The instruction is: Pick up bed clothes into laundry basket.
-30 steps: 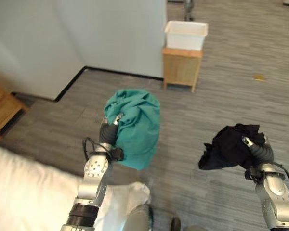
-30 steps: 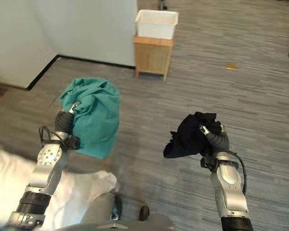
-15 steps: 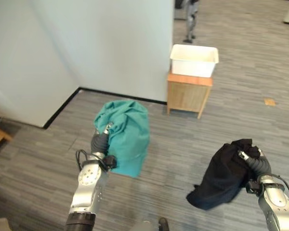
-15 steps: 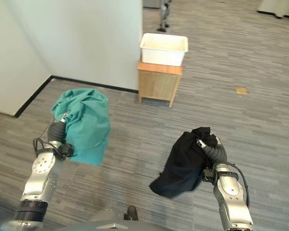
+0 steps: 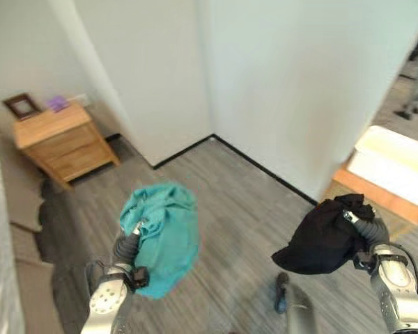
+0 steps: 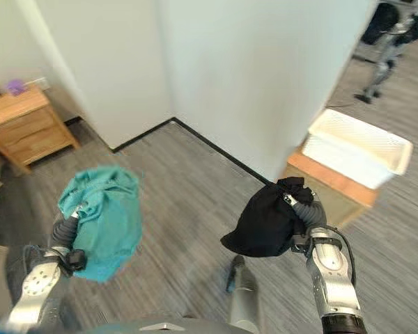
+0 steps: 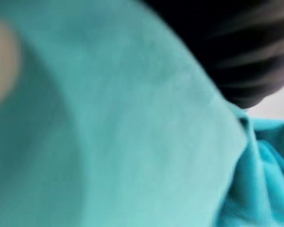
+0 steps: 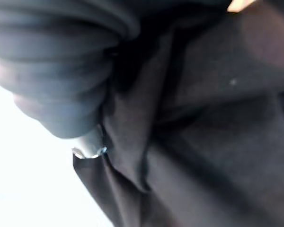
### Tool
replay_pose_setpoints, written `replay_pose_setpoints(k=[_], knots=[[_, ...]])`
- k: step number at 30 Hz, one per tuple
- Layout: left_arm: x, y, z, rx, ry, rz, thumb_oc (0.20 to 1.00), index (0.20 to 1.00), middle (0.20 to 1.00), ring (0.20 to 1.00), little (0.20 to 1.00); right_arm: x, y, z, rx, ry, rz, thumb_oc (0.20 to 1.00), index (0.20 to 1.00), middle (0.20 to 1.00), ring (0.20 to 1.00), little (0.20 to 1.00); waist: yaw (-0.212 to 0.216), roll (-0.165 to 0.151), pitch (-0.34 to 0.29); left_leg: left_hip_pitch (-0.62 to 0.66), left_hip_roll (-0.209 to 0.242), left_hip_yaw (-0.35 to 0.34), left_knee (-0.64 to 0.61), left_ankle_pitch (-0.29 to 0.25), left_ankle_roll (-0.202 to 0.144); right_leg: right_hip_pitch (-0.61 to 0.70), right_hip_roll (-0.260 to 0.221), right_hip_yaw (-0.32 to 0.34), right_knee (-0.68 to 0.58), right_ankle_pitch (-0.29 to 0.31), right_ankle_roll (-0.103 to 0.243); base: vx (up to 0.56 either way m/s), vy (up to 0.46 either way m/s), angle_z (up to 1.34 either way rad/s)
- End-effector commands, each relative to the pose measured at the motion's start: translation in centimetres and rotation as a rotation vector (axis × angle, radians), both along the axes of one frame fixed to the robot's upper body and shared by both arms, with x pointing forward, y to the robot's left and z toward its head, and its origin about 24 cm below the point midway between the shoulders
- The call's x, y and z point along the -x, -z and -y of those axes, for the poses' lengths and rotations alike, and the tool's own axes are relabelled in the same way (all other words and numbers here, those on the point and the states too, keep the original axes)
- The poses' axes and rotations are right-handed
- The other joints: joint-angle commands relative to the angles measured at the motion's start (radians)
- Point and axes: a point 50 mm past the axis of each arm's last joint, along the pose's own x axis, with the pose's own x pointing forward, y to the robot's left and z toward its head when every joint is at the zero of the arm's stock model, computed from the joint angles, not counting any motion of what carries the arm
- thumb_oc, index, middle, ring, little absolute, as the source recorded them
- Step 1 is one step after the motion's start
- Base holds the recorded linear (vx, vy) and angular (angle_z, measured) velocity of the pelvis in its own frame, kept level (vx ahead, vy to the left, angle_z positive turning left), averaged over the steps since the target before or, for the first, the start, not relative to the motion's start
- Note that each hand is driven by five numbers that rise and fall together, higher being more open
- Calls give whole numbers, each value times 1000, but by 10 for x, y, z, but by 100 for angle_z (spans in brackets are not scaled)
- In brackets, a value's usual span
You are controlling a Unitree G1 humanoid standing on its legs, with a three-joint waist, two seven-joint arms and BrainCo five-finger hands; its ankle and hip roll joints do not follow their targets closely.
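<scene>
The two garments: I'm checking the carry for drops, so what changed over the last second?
Mostly the camera swung: the white basket on its wooden stand now sits at the right, and a nightstand has come into view. The black garment, hanging loose half a second ago, is bunched again. Left hand still grips the teal garment, right hand the black one.

Left hand (image 6: 64, 234) gripping teal cloth (image 6: 101, 219), right hand (image 6: 306, 212) gripping black cloth (image 6: 265, 221)
</scene>
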Motion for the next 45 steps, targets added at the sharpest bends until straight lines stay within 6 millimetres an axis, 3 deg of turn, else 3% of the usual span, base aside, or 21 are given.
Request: replay_pose_setpoints(k=[1, 3, 5, 6, 7, 9, 10, 11, 12, 14, 17, 19, 20, 21, 25, 32, 39, 41, 45], knots=[[-58, -72, 10, -84, 100, 343, 200, 200, 200, 200, 200, -23, -59, -12, 45, -83, 285, 200, 200, 200, 200, 200, -33, 21, 43, 13, 136, -32, -49, 116, -80, 89, -16, 81, -84, -77, 224, 576, -363, -48], [-58, -71, 12, -68, 111, 348, 200, 200, 200, 200, 200, -24, -57, -10, 32, -80, 275, 200, 200, 200, 200, 200, -34, 14, 31, -1, 159, -27, 35, 165, -111, 145, 19, 69, -126, -82, 202, 327, -236, -109], [-65, -76, 18, -32, 121, 379, 200, 200, 200, 200, 200, -23, -64, -7, 34, -75, 305, 200, 200, 200, 200, 200, -40, 3, 36, -63, 181, -46, 227, 269, -129, 190, 48, 69, -152, -104, 164, 327, -312, -108], [-67, -78, 20, -27, 127, 387, 200, 200, 200, 200, 200, -22, -66, -4, 32, -70, 311, 200, 200, 200, 200, 200, -41, -5, 47, -121, 185, -55, 333, 289, -135, 215, 53, 62, -167, -120, 144, 294, -405, -129], [-70, -81, 25, -7, 141, 405, 200, 200, 200, 200, 200, -22, -67, 2, 51, -69, 300, 200, 200, 200, 200, 200, -17, -27, 74, -193, 149, -109, 480, 304, -127, 257, 66, 71, -175, -147, 111, 242, -345, -116], [-72, -83, 29, 11, 143, 413, 200, 200, 200, 200, 200, -23, -69, 3, 62, -64, 304, 200, 200, 200, 200, 200, -10, -30, 87, -232, 149, -126, 495, 299, -121, 275, 69, 79, -174, -161, 107, 180, -180, -104], [-74, -83, 33, 26, 150, 416, 200, 200, 200, 200, 200, -22, -70, 6, 72, -53, 303, 200, 200, 200, 200, 200, -12, -39, 93, -272, 181, -114, 471, 314, -120, 290, 64, 84, -174, -169, 104, 170, -56, -88], [-76, -84, 36, 38, 162, 418, 200, 200, 200, 200, 200, -22, -72, 9, 80, -37, 309, 200, 200, 200, 200, 200, -15, -42, 94, -301, 246, -85, 418, 329, -124, 301, 55, 81, -177, -180, 112, 333, -45, -55], [-77, -82, 41, 49, 179, 412, 200, 200, 200, 200, 200, -22, -74, 10, 78, -23, 315, 200, 200, 200, 200, 200, 2, -38, 90, -289, 292, -60, 280, 336, -137, 324, 56, 71, -198, -195, 124, 319, 15, -34], [-79, -79, 45, 61, 187, 402, 200, 200, 200, 200, 200, -22, -74, 9, 73, -25, 320, 200, 200, 200, 200, 200, 14, -32, 89, -284, 264, -83, 198, 325, -141, 340, 59, 81, -214, -199, 128, 199, 26, -28], [-79, -71, 48, 69, 192, 372, 200, 200, 200, 200, 200, -22, -73, 11, 107, -24, 308, 200, 200, 200, 200, 200, 24, -9, 72, -298, 160, -162, 44, 282, -146, 369, 75, 101, -225, -216, 131, 209, 29, -67], [-79, -69, 50, 60, 200, 362, 200, 200, 200, 200, 200, -20, -78, 11, 142, -27, 327, 200, 200, 200, 200, 200, 15, 3, 60, -281, 108, -124, -7, 270, -123, 381, 90, 109, -223, -230, 131, 174, 51, -13], [-78, -69, 51, 61, 215, 359, 200, 200, 200, 200, 200, -19, -75, 12, 148, -23, 301, 200, 200, 200, 200, 200, 10, 8, 53, -263, 105, -112, -15, 252, -116, 381, 96, 122, -217, -242, 131, 188, 132, -18], [-81, -73, 50, 49, 214, 371, 200, 200, 200, 200, 200, -11, -67, 15, 136, 4, 279, 200, 200, 200, 200, 200, 2, 12, 41, -236, 100, -152, -41, 258, -111, 375, 102, 144, -207, -242, 126, 172, 140, -44], [-76, -75, 44, 34, 206, 385, 200, 200, 200, 200, 200, 0, -48, 25, 109, 56, 202, 200, 200, 200, 200, 200, -10, 13, 17, -183, 97, -127, -110, 261, -95, 371, 93, 148, -214, -224, 137, 94, 90, -33], [-66, -62, 32, 50, 154, 330, 200, 200, 200, 200, 200, -1, -49, 30, 157, 71, 186, 200, 200, 200, 200, 200, -2, 8, -5, -153, 87, -98, -140, 253, -76, 379, 76, 168, -233, -219, 151, 50, 59, -17], [-60, -60, 26, 48, 142, 321, 200, 200, 200, 200, 200, -5, -87, 58, 289, 191, 314, 200, 200, 200, 200, 200, 0, 7, -17, -136, 73, -101, -151, 239, -61, 388, 64, 177, -233, -221, 163, 50, 38, 2], [-59, -60, 26, 51, 150, 321, 200, 200, 200, 200, 200, -7, -110, 69, 347, 230, 387, 200, 200, 200, 200, 200, 2, 3, -21, -132, 70, -106, -155, 236, -59, 389, 61, 177, -235, -219, 166, 48, 38, 4], [-58, -57, 30, 55, 192, 298, 200, 200, 200, 200, 200, -18, -181, 85, 558, 207, 549, 200, 200, 200, 200, 200, 14, -10, -28, -134, 63, -112, -163, 237, -56, 388, 54, 170, -238, -213, 178, 29, 32, 2]])
